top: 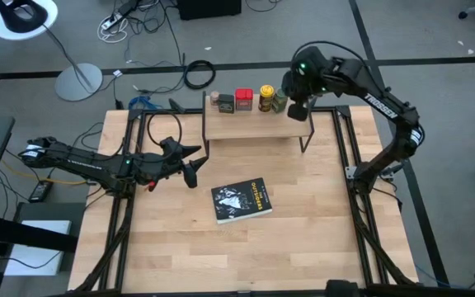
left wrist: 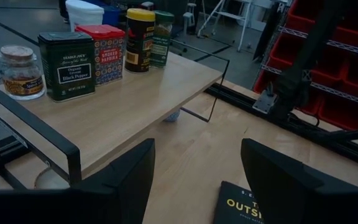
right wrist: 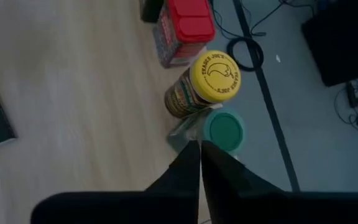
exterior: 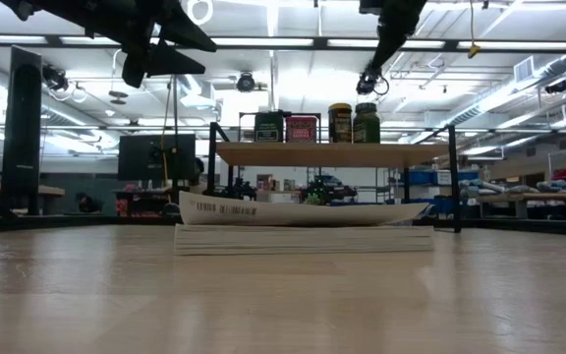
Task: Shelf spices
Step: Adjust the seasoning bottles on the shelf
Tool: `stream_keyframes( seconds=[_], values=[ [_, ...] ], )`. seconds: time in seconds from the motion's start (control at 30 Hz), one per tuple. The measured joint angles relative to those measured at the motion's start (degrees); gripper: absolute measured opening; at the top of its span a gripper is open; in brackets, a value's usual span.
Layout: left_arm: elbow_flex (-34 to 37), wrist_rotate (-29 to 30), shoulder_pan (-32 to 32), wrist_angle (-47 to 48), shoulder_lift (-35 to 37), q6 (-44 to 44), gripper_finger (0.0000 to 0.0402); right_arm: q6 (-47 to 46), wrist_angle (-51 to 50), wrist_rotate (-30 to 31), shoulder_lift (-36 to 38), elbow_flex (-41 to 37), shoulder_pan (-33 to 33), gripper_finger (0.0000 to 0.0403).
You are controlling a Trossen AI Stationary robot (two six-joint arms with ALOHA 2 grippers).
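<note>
The table [top: 303,239] carries one shelf [left wrist: 135,106] at its far edge and one black book [top: 242,200] lying flat; a blue-and-white thing and a pale round one sit under the shelf. All five spices stand in a row along the shelf's back edge: one pale jar [left wrist: 20,71], one dark green-black tin [left wrist: 66,65], one red tin [left wrist: 104,52], one yellow-topped jar [left wrist: 140,40] and one green-topped jar [right wrist: 224,130]. The shelving looks finished. The right hand [right wrist: 200,152] hangs clenched and empty just above the green-topped jar; the left hand [top: 190,163] waits released over the table's left side

Two black jointed arms [top: 97,162], white lettering, green lights.
</note>
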State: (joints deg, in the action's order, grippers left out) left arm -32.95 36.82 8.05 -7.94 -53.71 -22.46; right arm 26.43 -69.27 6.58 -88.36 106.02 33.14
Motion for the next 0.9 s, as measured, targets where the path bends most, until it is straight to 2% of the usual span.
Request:
stream_keyframes(
  seconds=[0.17, 0.57, 0.7, 0.9],
  values=[
    [0.0, 0.0, 0.0, 0.0, 0.0, 0.0, 0.0242, 0.4, 2.8, -1.4, -1.5, -0.1, 0.6, 0.0003],
    [0.0, 0.0, 0.0, 0.1, 0.0, 0.0, 0.0242, 0.3, 6.3, -3.0, -4.6, -0.1, 2.9, 0.0006],
    [0.0, 0.0, 0.0, 0.2, 0.0, 0.0, 0.0242, -2.0, 8.2, -3.4, -4.5, -0.1, 2.9, 0.0043],
    [0.0, -0.3, 0.0, 0.1, 0.0, 0.7, 0.0242, -6.4, 7.7, -3.3, -4.4, -0.1, 3.7, 0.0161]
  ],
)
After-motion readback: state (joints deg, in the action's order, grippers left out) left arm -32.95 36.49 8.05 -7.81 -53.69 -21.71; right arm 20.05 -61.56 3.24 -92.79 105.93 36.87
